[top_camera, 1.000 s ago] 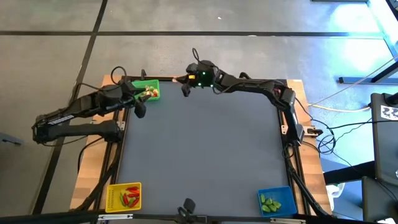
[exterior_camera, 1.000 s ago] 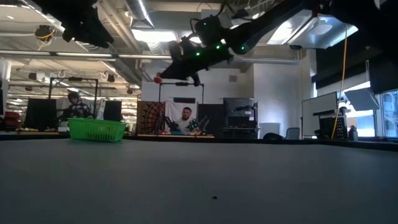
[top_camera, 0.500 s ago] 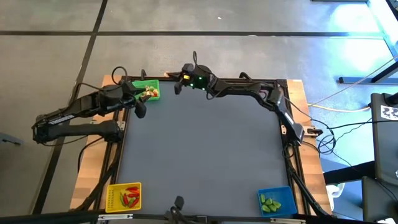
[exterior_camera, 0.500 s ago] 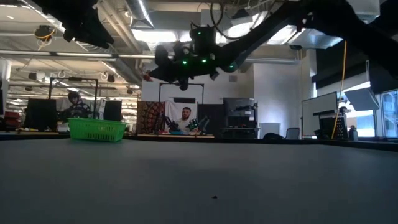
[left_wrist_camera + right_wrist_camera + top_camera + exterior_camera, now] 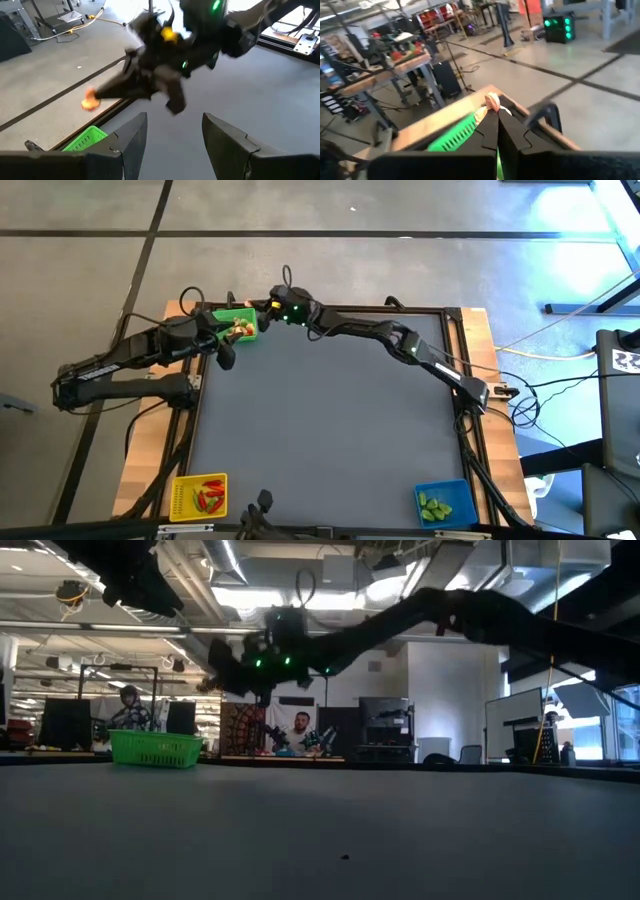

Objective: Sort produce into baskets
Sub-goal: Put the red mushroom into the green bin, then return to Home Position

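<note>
My right gripper [image 5: 264,308] reaches to the table's far left and is shut on a small pale orange produce piece [image 5: 492,102], high above the table beside the green basket [image 5: 235,325]. The piece also shows in the left wrist view [image 5: 90,103]. The green basket holds several pale and orange pieces. My left gripper [image 5: 172,135] is open and empty, raised just near of the green basket [image 5: 85,140]. The yellow basket [image 5: 198,495] with red pieces and the blue basket [image 5: 443,502] with green pieces stand at the near corners. My right gripper pinches the pale orange piece [image 5: 90,103] between its two fingers, only at their free ends. The fingers [image 5: 117,90] come about level from the table's right, pointing left. The piece is lifted clear, well above the table and the basket's rim.
The dark mat [image 5: 330,420] fills the table between the baskets. The wooden table edge [image 5: 445,117] runs just behind the green basket. People sit at benches in the room beyond [image 5: 295,732].
My right gripper has swung along the far edge toward the table's left, carrying the pale orange piece from the table's far middle to beside the green basket. It has stayed shut and high above the table.
</note>
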